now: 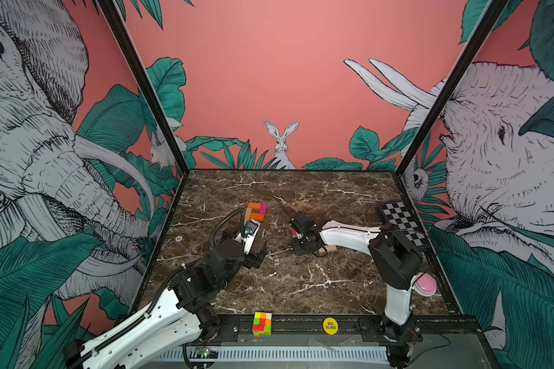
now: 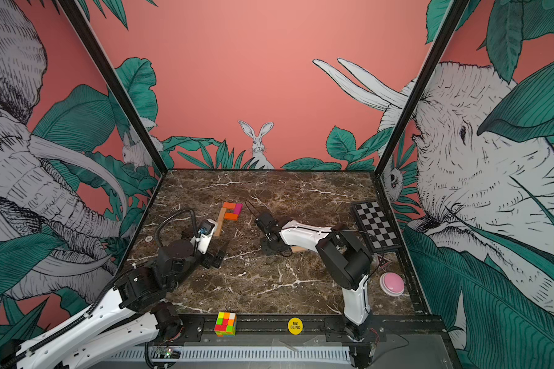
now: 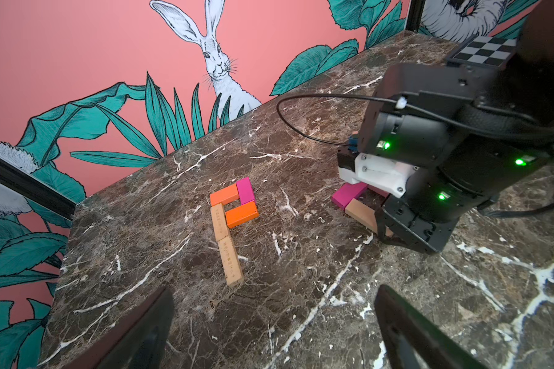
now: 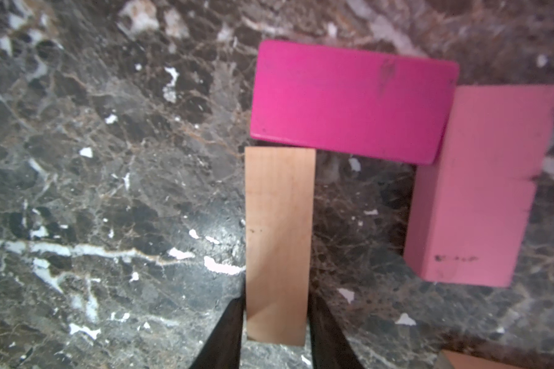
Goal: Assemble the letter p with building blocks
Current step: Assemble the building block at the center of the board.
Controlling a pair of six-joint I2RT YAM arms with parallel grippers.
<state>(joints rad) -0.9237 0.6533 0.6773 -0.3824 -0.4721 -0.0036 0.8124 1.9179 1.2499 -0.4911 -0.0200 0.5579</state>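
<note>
Inside the right gripper (image 4: 276, 319), tan block (image 4: 277, 242), lying flat

puzzle cube (image 1: 262, 324): front rail | yellow disc (image 1: 330, 325): front rail | checkerboard (image 1: 403, 223): right edge | pink button (image 1: 426, 284): right

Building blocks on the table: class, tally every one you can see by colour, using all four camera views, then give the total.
tan blocks: 4, one of them partly hidden
orange blocks: 2
magenta blocks: 2
pink block: 1
Total: 9 in view
</note>
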